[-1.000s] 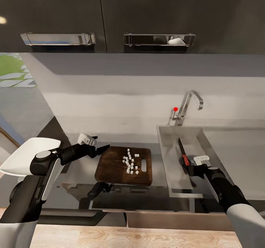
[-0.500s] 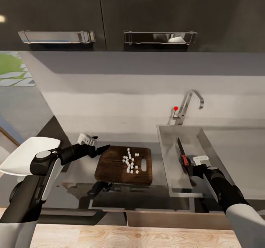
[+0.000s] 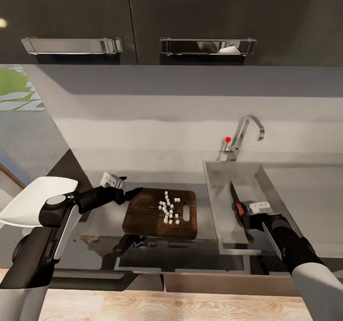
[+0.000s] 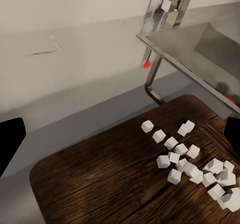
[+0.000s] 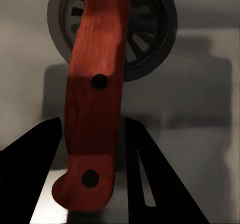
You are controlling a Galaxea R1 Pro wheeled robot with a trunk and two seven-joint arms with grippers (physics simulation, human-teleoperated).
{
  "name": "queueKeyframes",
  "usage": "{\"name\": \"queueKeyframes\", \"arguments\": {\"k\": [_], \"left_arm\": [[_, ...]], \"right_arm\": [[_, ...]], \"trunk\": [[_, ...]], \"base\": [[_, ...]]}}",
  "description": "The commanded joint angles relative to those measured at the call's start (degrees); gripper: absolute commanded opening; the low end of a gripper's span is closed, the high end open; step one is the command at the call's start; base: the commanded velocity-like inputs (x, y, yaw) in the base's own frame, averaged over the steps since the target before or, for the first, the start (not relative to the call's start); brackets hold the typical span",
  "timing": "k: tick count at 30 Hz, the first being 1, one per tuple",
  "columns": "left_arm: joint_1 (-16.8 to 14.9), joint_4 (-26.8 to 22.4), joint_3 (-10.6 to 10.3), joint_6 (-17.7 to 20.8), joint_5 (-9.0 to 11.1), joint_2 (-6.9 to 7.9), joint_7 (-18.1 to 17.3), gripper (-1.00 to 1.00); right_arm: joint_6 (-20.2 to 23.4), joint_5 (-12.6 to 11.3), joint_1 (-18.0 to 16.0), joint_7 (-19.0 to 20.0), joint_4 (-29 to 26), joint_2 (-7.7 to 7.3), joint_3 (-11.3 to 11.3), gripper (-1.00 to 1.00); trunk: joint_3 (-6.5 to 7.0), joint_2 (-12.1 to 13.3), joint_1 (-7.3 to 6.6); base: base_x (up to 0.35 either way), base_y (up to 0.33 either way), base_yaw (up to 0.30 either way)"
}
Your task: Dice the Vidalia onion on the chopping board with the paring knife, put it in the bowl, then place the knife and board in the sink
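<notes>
The diced onion (image 3: 168,210) lies as several small white cubes (image 4: 187,159) on the dark wooden chopping board (image 3: 147,216), which rests on the countertop (image 3: 102,216). My left gripper (image 3: 132,193) hovers open at the board's left edge, its fingers (image 4: 10,144) spread wide over the board (image 4: 100,184). My right gripper (image 3: 244,215) is open around the paring knife's red handle (image 5: 95,99), in the sink (image 3: 216,202) above the drain (image 5: 150,39). The white bowl (image 3: 33,202) sits at the far left, partly behind my left arm.
The curved chrome tap (image 3: 245,133) with a red dot stands behind the sink. Dark upper cabinets with steel handles (image 3: 207,46) hang overhead. More worktop (image 3: 309,192) stretches right of the sink. Wood floor (image 3: 166,309) shows below the counter edge.
The head view has tilted very slightly. My right gripper and the knife have dipped a touch over the sink. The left arm, the board and the cubes have not moved.
</notes>
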Motion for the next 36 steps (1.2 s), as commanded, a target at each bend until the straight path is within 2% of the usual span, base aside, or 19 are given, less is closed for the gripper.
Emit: {"name": "queueKeyframes", "arguments": {"k": [1,4,18,19,36], "left_arm": [[-0.1,0.0,0.0,0.4,0.2,0.03,0.0,1.00],[-0.1,-0.1,0.0,0.4,0.2,0.03,0.0,1.00],[-0.1,0.0,0.0,0.4,0.2,0.03,0.0,1.00],[-0.1,-0.1,0.0,0.4,0.2,0.03,0.0,1.00],[-0.1,0.0,0.0,0.4,0.2,0.03,0.0,1.00]], "right_arm": [[0.8,0.5,0.0,0.3,-0.2,-0.05,0.1,-1.00],[2.4,0.5,0.0,0.3,-0.6,-0.05,0.2,-1.00],[2.9,0.5,0.0,0.3,-0.6,-0.05,0.2,-1.00],[2.9,0.5,0.0,0.3,-0.6,-0.05,0.2,1.00],[2.8,0.5,0.0,0.3,-0.6,-0.05,0.5,1.00]], "trunk": [[-0.10,-0.1,0.03],[-0.11,-0.1,0.03],[-0.11,-0.1,0.03],[-0.11,-0.1,0.03],[-0.11,-0.1,0.03]], "base": [[0.000,0.000,0.000],[0.000,0.000,0.000],[0.000,0.000,0.000],[0.000,0.000,0.000],[0.000,0.000,0.000]]}}
